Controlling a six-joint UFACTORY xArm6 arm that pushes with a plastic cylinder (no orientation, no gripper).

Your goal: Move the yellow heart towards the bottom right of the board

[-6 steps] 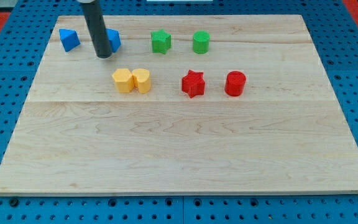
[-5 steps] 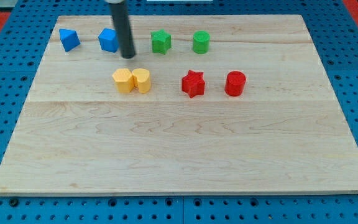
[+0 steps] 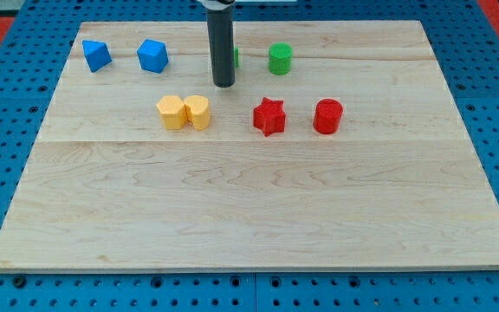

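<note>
The yellow heart lies left of the board's middle, touching a second yellow block on its left. My tip rests on the board just above and to the right of the heart, a small gap apart from it. The rod hides most of a green block behind it.
A red star and a red cylinder lie to the heart's right. A green cylinder sits near the top. Two blue blocks sit at the top left. The wooden board lies on a blue pegboard.
My tip has moved to the right along the top row, from beside the blue blocks to in front of the green block. No block has moved.
</note>
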